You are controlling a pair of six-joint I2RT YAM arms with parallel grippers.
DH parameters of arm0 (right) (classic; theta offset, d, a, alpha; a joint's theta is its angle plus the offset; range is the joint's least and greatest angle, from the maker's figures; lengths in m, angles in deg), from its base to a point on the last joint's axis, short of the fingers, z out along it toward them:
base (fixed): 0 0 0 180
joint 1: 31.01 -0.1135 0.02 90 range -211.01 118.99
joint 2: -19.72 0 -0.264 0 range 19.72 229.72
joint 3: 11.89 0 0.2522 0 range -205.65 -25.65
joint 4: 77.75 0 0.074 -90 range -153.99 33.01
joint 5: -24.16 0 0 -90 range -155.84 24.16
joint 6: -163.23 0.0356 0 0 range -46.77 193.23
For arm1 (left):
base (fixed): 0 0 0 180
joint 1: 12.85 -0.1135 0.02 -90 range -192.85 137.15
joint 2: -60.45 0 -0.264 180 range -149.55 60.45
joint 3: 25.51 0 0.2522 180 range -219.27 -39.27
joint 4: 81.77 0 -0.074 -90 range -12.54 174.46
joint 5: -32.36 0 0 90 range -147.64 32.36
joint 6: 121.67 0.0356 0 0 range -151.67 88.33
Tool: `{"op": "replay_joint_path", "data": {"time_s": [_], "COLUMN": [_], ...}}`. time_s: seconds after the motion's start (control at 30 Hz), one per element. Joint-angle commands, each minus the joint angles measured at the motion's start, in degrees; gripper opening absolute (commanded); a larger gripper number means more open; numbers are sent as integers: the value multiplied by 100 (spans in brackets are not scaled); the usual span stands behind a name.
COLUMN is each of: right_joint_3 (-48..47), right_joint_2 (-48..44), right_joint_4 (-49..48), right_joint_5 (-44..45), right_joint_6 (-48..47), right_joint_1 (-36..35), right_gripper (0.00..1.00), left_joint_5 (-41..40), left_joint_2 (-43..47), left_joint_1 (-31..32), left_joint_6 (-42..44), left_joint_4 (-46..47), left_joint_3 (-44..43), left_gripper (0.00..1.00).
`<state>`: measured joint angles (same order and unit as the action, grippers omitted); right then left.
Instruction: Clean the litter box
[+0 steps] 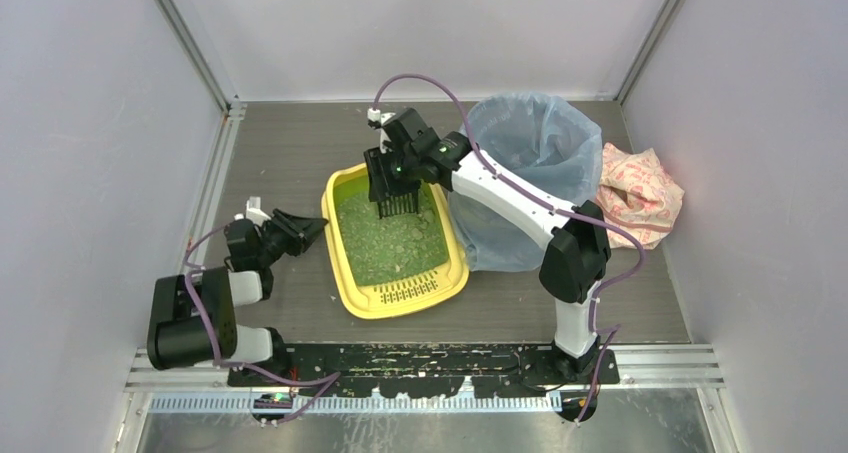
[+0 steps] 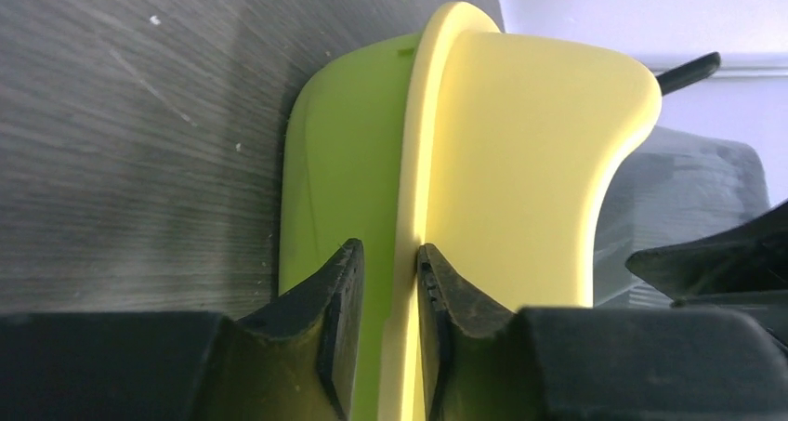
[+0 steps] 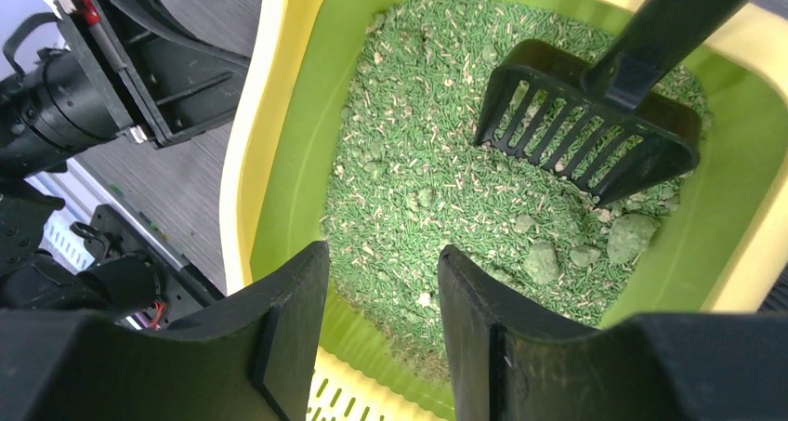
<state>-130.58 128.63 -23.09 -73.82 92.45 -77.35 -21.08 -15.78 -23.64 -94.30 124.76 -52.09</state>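
Shallow yellow litter box (image 1: 405, 295), green granular litter inside, lying flat, long rim between the left claw (image 2: 390, 254) fingertips

Top cam: high up, behind the arm bases (image 1: 560, 361) at the near edge, looking down and fwd, so the whole table (image 1: 290, 143) is in shot. Left wrist cam: low on the left, v. close, right up against the litter box (image 2: 520, 161) rim, facing right. Right wrist cam: up over the box, close, tilted steeply down twd the far end, left arm (image 3: 84, 96) at its left edge. All 3 share the box's left rim.
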Motion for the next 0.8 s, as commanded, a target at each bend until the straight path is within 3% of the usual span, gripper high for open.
{"op": "replay_joint_path", "data": {"time_s": [0.0, 0.2, 0.33, 0.4, 0.5, 0.77], "right_joint_3": [144, 314, 419, 454, 482, 585], "right_joint_2": [-310, -367, -395, -391, -381, -478], "right_joint_4": [-308, -361, -422, -434, -426, -496], "right_joint_5": [66, 116, 129, 144, 165, 142], "right_joint_6": [20, 20, 20, 20, 20, 2], "right_joint_1": [-15, -15, -15, -15, -15, -15], "right_gripper": [53, 53, 53, 53, 53, 52], "left_joint_5": [169, 441, 680, 819, 761, 320], "left_joint_2": [-654, -1551, -2403, -2923, -3313, -3162], "left_joint_1": [25, 23, 31, 24, 22, -130], "left_joint_6": [-131, -552, -938, -1185, -1134, -971], "left_joint_4": [1089, 2389, 3604, 4148, 4171, 4170], "left_joint_3": [195, 305, 295, 246, 168, 186], "left_gripper": [23, 15, 0, 0, 0, 0]}}
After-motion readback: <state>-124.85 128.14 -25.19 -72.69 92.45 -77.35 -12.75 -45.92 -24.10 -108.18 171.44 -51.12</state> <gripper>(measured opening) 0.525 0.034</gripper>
